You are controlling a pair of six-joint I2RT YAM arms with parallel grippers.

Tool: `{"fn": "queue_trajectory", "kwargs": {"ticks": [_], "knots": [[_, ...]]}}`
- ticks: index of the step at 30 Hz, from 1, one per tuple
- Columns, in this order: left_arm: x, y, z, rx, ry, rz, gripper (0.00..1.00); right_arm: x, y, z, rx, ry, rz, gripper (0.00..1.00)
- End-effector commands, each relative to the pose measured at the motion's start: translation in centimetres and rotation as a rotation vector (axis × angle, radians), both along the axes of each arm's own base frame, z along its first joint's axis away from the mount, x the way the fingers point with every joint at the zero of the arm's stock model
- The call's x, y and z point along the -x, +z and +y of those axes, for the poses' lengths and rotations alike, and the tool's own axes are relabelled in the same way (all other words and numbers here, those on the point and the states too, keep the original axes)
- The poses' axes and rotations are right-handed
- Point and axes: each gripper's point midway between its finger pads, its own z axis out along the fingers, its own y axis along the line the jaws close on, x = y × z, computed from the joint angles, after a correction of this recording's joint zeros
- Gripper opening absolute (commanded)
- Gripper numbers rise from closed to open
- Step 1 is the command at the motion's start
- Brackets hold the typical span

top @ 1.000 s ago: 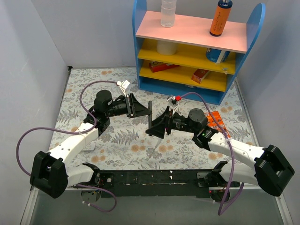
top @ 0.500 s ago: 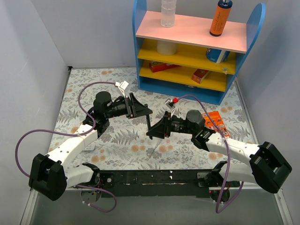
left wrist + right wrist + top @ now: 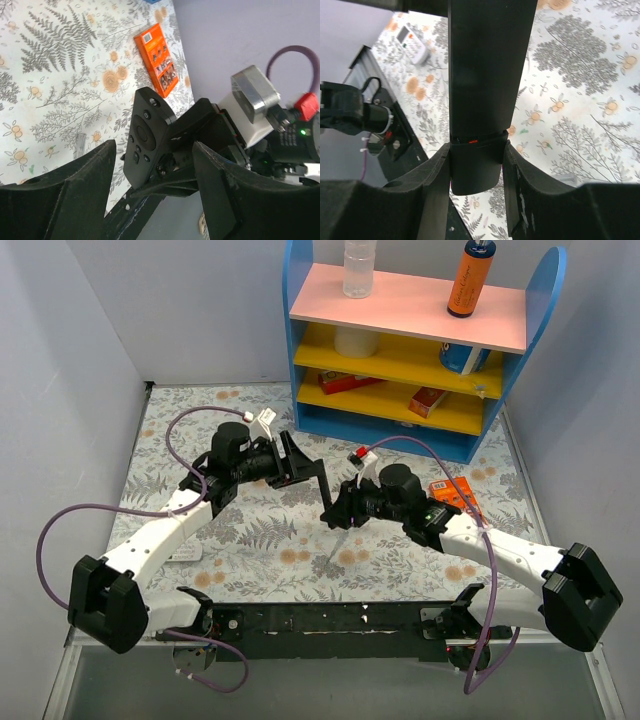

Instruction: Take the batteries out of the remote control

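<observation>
The remote control [image 3: 325, 495] is a slim black bar held upright above the mat between the two arms. My right gripper [image 3: 338, 512] is shut on its lower end, the fingers [image 3: 432, 175] pressing both sides of the back cover [image 3: 476, 167]. A thin seam above the cover shows a red sliver [image 3: 473, 141]; the batteries are otherwise hidden inside. My left gripper [image 3: 305, 468] is open beside the remote's upper end. In the left wrist view the remote's button face [image 3: 145, 135] lies just beyond and between the spread fingers [image 3: 215, 175], apart from them.
A flat orange pack [image 3: 455, 495] lies on the mat at right, also in the left wrist view [image 3: 157, 62]. A small white device [image 3: 185, 552] lies at front left, and a thin white stick [image 3: 335, 558] under the remote. A blue shelf unit [image 3: 400, 370] stands at the back.
Both wrists have stayed close together over the mat's middle. The right gripper has closed on the remote; the left gripper has opened wider, beside the remote's top.
</observation>
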Motion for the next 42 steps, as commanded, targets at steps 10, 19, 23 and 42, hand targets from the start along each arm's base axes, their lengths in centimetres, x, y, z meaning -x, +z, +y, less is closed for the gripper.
{"fn": "queue_trajectory", "kwargs": {"ticks": [10,19,23,42], "knots": [[-1.5,-3.3,-1.3,-0.100,0.030,0.079,0.61,-1.6,0.8,0.2,0.137,-0.059,-0.096,0.01],[-2.2,-6.1,-1.2,-0.153,0.060,0.151,0.34,-1.7,-0.3,1.1,0.168,-0.049,-0.085,0.01],[-2.9,-7.0,-0.7,-0.209,0.100,0.174,0.15,-2.2,-1.0,1.5,0.197,-0.037,-0.094,0.08],[-6.3,-10.5,2.5,-0.362,0.234,0.208,0.00,-2.0,-4.1,3.6,0.178,0.140,-0.039,0.48]]}}
